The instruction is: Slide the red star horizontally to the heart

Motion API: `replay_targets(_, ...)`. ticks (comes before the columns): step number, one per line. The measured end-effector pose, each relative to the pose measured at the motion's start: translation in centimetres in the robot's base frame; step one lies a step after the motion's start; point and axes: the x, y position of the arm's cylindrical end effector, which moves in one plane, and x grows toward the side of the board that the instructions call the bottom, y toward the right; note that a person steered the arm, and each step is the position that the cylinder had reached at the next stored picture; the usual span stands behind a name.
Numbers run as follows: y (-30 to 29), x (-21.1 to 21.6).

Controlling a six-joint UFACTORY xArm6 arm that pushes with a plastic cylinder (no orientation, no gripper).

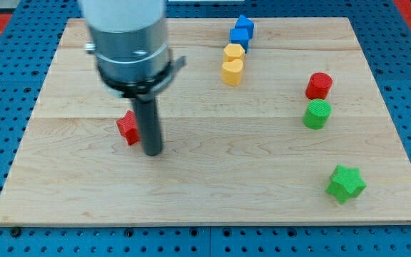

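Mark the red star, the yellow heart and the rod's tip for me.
red star (127,127), camera view, on its visible left part beside the rod.
yellow heart (232,72), camera view, on its top face.
my tip (153,152), camera view, at the rod's very lower end, right of the star.

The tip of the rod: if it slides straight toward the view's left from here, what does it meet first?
Most likely the red star: it sits just left of my tip, slightly above, apparently touching the rod. Depth is unclear.

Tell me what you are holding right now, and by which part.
Nothing is held: I have only a rod. My tip stands on the board just to the view's right of the red star, which the rod partly hides; contact cannot be told.
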Motion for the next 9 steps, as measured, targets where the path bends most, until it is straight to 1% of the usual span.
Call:
replay_targets(1,-1.1,-4.7)
replay_targets(2,3.1,-7.6)
replay_targets(3,5.5,-5.6)
replay_targets(4,1.7,-1.6)
replay_targets(5,-3.7,-3.7)
replay_targets(6,-1.7,-6.6)
replay_targets(7,0.7,-8.2)
replay_targets(8,-2.1,-8.0)
replay_targets(9,-4.8,-9.5)
